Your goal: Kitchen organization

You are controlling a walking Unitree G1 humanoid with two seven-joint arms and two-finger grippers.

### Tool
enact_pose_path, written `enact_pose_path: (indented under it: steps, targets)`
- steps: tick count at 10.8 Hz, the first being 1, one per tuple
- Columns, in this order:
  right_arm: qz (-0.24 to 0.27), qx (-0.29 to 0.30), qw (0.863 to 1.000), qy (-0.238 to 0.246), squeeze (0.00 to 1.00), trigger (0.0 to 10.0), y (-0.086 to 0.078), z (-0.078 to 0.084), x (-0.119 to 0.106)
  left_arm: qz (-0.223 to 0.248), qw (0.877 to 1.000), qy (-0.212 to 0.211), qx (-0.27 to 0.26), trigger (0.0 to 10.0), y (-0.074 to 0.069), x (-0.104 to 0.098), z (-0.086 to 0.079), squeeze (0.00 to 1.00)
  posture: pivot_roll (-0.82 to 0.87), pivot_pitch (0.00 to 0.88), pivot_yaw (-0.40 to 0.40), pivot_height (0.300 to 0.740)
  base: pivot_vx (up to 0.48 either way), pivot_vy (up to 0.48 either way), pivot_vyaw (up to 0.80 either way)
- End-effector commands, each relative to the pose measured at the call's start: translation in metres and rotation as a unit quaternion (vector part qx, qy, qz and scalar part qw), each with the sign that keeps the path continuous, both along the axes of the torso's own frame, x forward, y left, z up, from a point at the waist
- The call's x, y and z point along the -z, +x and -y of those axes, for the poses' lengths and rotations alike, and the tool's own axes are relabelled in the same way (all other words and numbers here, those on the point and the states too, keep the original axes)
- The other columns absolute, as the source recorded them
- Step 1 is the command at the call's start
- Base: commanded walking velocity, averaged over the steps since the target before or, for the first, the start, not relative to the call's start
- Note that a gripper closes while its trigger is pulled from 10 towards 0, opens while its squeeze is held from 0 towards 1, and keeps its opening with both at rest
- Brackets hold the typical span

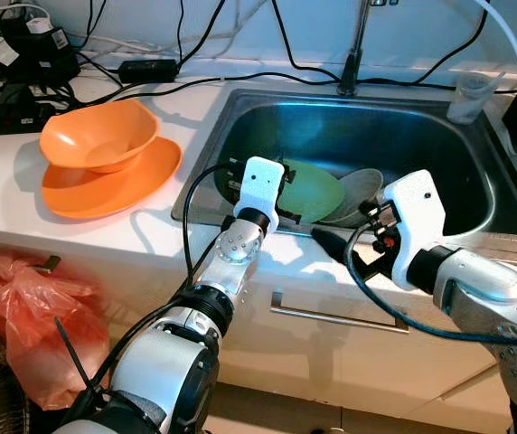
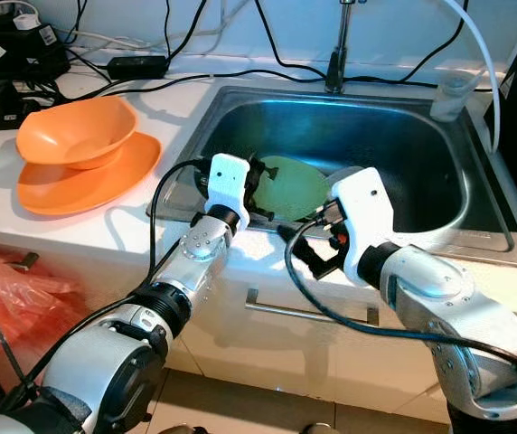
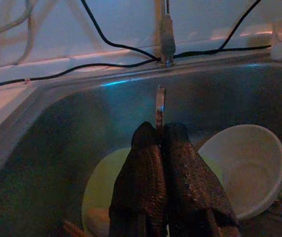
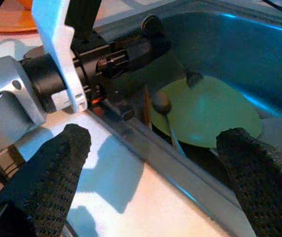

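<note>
Left gripper (image 3: 161, 143) clenched on a spoon (image 3: 159, 106) whose handle points to twelve o'clock above the green plate (image 1: 317, 192); right gripper (image 4: 153, 143) released.

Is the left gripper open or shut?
Shut: in the left wrist view the left gripper has its two black fingers pressed together above the green plate.

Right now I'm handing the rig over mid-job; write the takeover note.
Left tool: fingers shut on a thin metal utensil handle, down inside the sink.
Right tool: open, empty, over the sink's front edge.
In the sink: green plate, white bowl.
On the counter: orange bowl stacked on orange plate.
Done: orange dishes stacked. Left: lift the utensil out, then probably plate and bowl.
</note>
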State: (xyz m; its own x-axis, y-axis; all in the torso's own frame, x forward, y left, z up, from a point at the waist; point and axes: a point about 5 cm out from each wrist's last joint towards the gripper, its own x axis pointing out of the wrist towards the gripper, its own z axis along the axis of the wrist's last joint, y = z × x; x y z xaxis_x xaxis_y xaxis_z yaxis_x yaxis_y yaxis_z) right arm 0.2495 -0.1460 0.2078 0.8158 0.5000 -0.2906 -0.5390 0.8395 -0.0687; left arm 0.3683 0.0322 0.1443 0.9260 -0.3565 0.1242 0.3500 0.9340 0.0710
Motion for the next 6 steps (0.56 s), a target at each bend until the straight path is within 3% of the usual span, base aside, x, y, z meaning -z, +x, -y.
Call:
enact_pose_path:
  steps: [1, 6]
  targets:
    - [-0.009, -0.005, 1.000, 0.001, 0.00, 10.0, -0.003, -0.001, 0.002, -0.009, 1.000, -0.017, 0.022, 10.0, -0.002, -0.005, 0.018, 1.00, -0.26, 0.069, 0.061, 0.740, 0.000, 0.000, 0.00]
    - [-0.052, -0.015, 0.998, 0.009, 0.00, 10.0, -0.009, -0.005, 0.013, -0.011, 0.999, -0.030, 0.029, 10.0, -0.002, -0.006, 0.018, 1.00, -0.25, 0.071, 0.057, 0.740, 0.000, 0.000, 0.00]
